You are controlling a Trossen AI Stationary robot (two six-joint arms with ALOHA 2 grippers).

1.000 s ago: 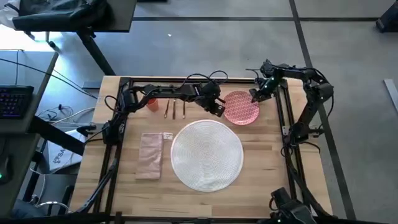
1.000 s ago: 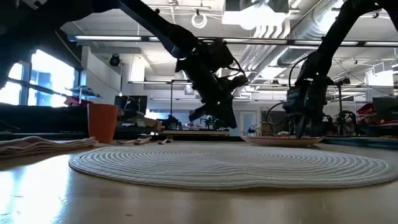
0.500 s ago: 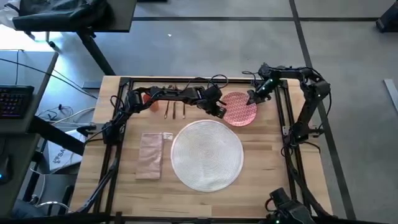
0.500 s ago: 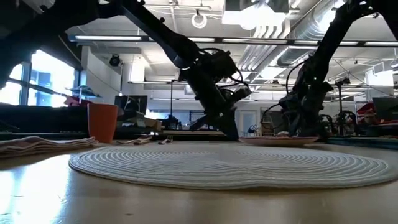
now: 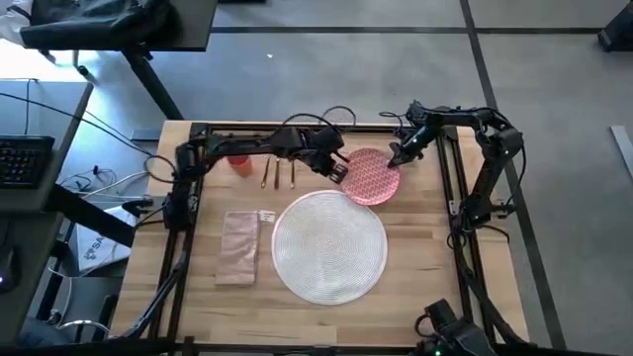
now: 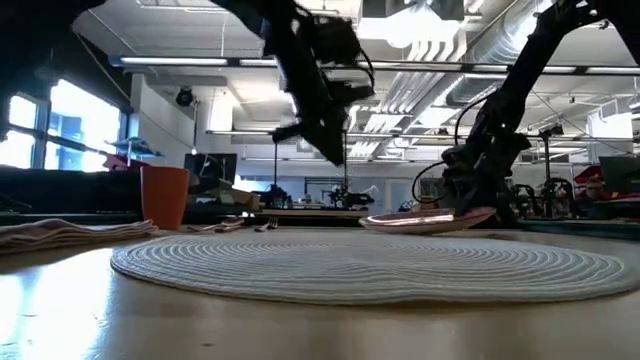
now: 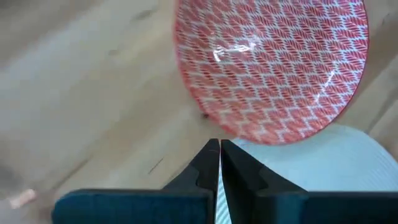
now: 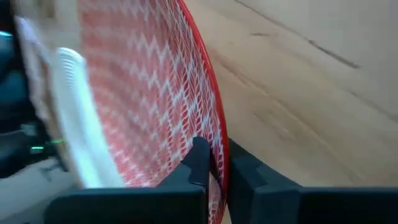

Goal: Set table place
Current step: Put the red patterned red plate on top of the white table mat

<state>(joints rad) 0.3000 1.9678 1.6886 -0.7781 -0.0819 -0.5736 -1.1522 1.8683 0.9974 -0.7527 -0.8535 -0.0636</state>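
Place-setting pieces lie spread on the table (image 5: 415, 247): napkin (image 5: 238, 246) at left, cup (image 5: 238, 163) and cutlery (image 5: 279, 174) along the far edge, placemat (image 5: 328, 244) central and bare. The left gripper (image 5: 339, 168), fingers together and empty, hovers just beside the plate (image 5: 370, 179). The right gripper (image 5: 396, 155) is clamped on the plate's far rim, tilting it, near edge overlapping the placemat. That thin rim grip could probably slip, dropping the plate off-centre. Neither plate nor cup shows any contents.
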